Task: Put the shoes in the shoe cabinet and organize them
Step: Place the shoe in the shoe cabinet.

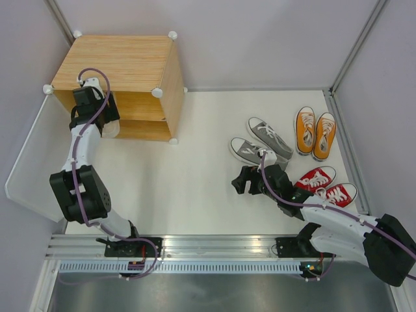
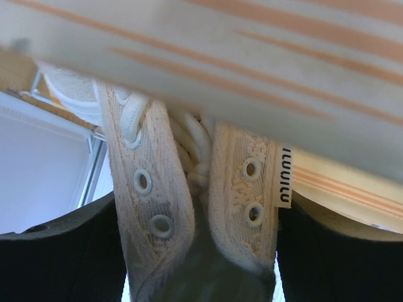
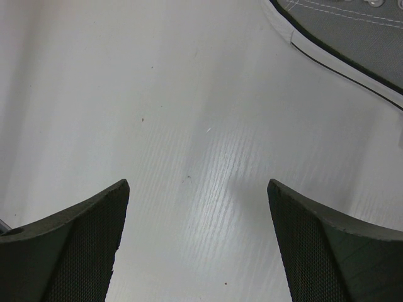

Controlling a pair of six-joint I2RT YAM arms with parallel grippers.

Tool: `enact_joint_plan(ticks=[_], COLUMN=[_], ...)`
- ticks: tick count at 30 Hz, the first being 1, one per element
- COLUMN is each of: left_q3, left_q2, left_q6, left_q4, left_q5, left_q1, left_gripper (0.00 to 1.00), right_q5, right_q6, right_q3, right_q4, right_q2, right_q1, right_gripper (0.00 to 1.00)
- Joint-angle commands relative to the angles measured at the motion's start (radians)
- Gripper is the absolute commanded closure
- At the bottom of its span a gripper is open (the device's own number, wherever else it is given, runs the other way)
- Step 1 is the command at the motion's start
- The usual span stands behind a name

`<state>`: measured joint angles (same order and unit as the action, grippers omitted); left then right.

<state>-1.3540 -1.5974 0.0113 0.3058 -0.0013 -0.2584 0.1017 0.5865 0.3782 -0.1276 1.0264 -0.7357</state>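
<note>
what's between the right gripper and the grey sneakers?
Nothing: only bare white table separates the open right gripper from the nearest grey sneaker, as the right wrist view shows.

Upper left in the overhead view, the shoe cabinet is pale streaky-grained wood with white corner connectors. At right on the white table, the grey pair, orange pair and red pair all have white soles and laces. The cream shoe in the left wrist view shows a knitted pattern.
</note>
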Motion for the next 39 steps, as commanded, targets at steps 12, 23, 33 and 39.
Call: enact_joint_plan(ticks=[12, 23, 33, 39], left_q3=[0.133, 0.092, 0.026, 0.039], left_q2=[0.036, 0.047, -0.022, -0.047], left_q6=[0.018, 0.064, 0.059, 0.049], left_q4=[-0.301, -0.301, -0.301, -0.301], left_q5=[0.055, -0.024, -0.031, -0.048], left_q1=[0.007, 0.005, 0.007, 0.007], left_gripper=[0.2, 0.14, 0.11, 0.11], right_q5=[0.006, 0.012, 0.015, 0.02], right_q6=[-0.011, -0.013, -0.014, -0.019], right_q3=[-0.01, -0.005, -0.001, 0.002], right_q4=[-0.035, -0.041, -0.046, -0.044], right_q2=[-0.014, 0.008, 0.037, 0.047], right_q1=[0.002, 0.004, 0.005, 0.002], right_gripper=[0.07, 0.07, 0.07, 0.07])
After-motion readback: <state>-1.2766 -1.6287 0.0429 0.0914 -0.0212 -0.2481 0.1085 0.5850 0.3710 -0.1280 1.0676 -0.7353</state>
